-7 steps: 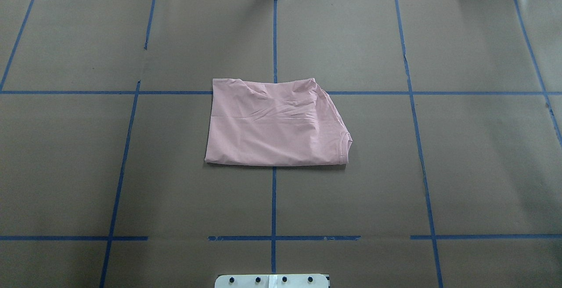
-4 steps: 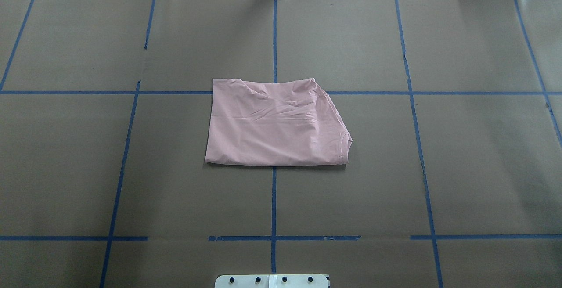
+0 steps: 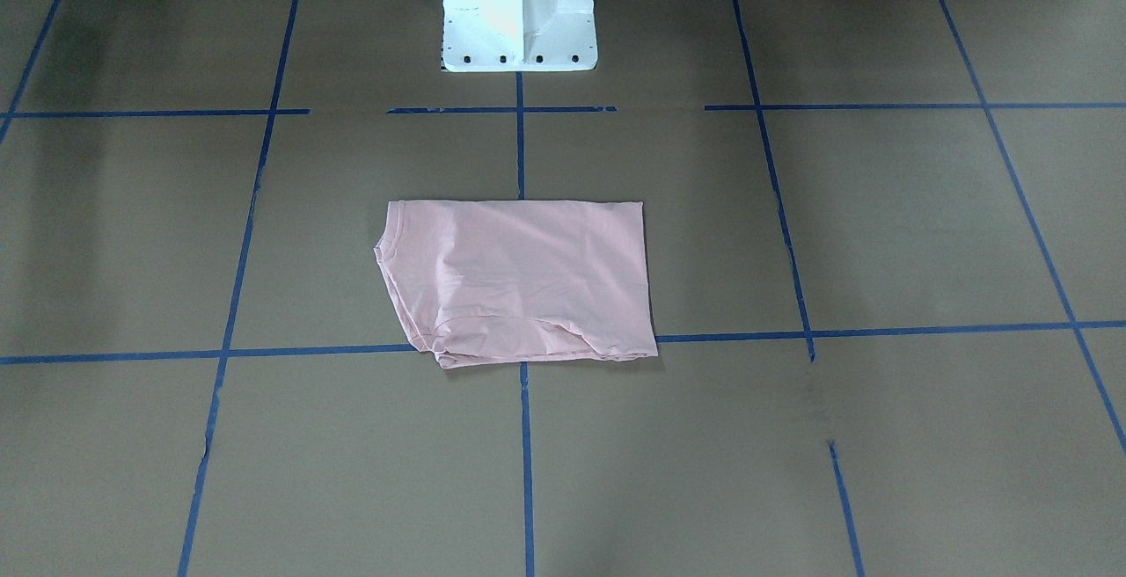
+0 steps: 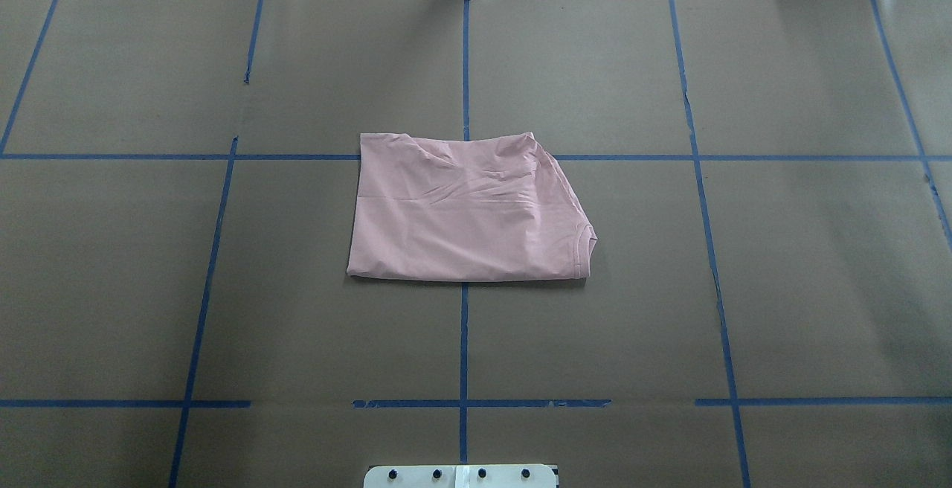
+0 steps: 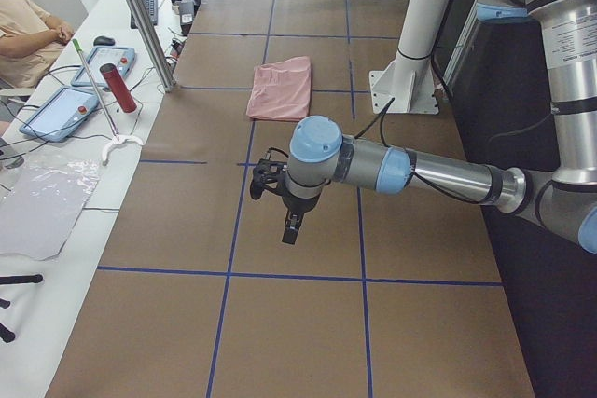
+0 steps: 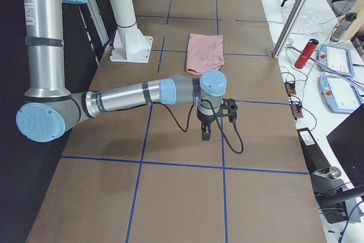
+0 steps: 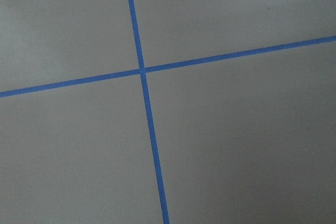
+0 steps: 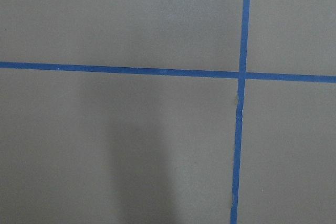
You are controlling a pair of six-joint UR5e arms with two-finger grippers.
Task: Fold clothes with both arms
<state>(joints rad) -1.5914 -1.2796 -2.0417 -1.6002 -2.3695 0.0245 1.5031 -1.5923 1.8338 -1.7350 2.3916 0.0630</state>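
Right arm parked, left arm starting to move, fold apparently complete. The pink shirt [image 4: 465, 213] lies as a compact, roughly rectangular packet on the counter [image 4: 781, 287], between my two claws and well apart from each. My left claw [image 5: 292, 228] hangs fingers-down over bare counter at the end of my outstretched left arm [image 5: 401, 170], with the shirt far beyond it towards my other side. My right claw [image 6: 205, 135] hangs likewise off my right arm [image 6: 125, 98], with the shirt far beyond it the opposite way. Each claw shows only in a side view, so I cannot tell whether its fingers are spread or pressed together. Neither touches cloth. Directly below each claw the wrist views show only a crossing of blue tape lines [image 7: 140, 70].

I judge the work near its end. The edge of the packet farthest from my base is creased, and the collar [image 4: 586, 239] bulges out at one corner, on my right claw's side. To finish well I would keep both claws high and clear of the cloth. If one more fold is wanted, I would bring both claws in together, pinch the two corners of one short edge, lift evenly and lay it across without dragging the layers beneath.
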